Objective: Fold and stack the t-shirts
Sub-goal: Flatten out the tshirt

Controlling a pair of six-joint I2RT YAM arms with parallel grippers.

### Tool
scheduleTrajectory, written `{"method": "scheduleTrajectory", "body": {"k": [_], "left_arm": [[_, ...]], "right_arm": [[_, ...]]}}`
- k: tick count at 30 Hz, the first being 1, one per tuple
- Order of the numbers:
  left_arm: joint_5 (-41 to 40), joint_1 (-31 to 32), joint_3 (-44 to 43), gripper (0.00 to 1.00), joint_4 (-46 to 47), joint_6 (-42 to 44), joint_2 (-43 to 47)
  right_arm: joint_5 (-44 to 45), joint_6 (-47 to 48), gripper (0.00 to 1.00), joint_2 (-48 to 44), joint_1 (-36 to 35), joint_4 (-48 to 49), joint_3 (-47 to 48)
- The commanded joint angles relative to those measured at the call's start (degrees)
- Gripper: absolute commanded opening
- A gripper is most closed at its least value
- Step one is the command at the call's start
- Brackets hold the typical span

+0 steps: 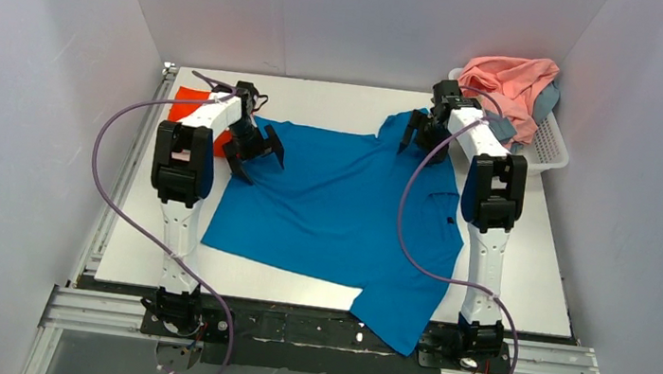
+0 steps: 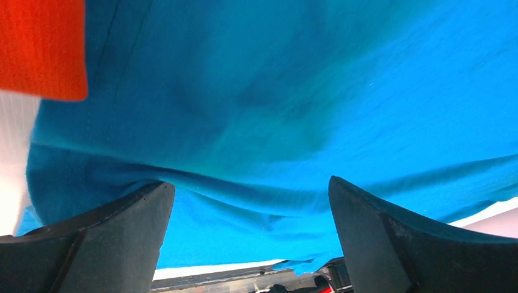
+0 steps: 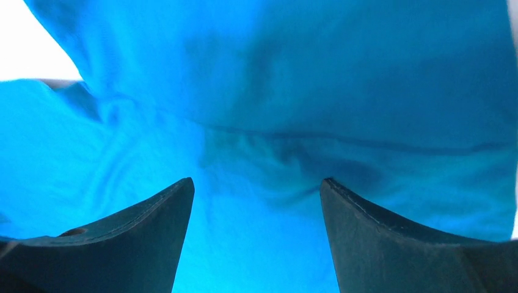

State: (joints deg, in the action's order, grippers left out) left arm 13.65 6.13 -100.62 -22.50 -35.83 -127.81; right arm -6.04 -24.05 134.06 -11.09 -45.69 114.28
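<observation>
The bright blue t-shirt point(image 1: 335, 207) lies spread over the middle of the white surface point(image 1: 528, 268). It is rumpled along its upper edge, and one corner hangs off the lower edge. An orange-red shirt point(image 1: 193, 103) sits at upper left, and a pink shirt point(image 1: 512, 80) is heaped in the basket point(image 1: 552, 147) at upper right. The left fingers point(image 2: 91, 244) and right fingers point(image 3: 110, 244) are spread apart, grasping nothing, over the shirt's upper corners. For an even fold, both should probably pinch matching points and travel together.
</observation>
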Motion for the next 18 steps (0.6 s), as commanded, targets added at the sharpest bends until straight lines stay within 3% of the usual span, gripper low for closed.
{"method": "scheduleTrajectory", "body": {"k": [1,6,10,18], "left_arm": [[-2.5,-0.5,-4.6,0.98,-0.9,1.5,-5.4],[-0.9,-0.7,-8.8,0.98,-4.3,1.2,-6.3],[-0.8,-0.7,-2.8,0.98,-3.7,1.0,-0.8],[-5.6,-0.7,14.0,0.98,-2.7,1.4,20.1]], "right_arm": [[-1.2,1.2,0.83,7.0,1.0,-4.4,12.1],[-1.4,1.0,0.83,9.4,1.1,-3.5,17.8],[-1.6,2.1,0.83,4.4,1.0,-1.1,14.0],[1.4,5.9,0.84,-11.5,-2.0,3.7,-1.6]]}}
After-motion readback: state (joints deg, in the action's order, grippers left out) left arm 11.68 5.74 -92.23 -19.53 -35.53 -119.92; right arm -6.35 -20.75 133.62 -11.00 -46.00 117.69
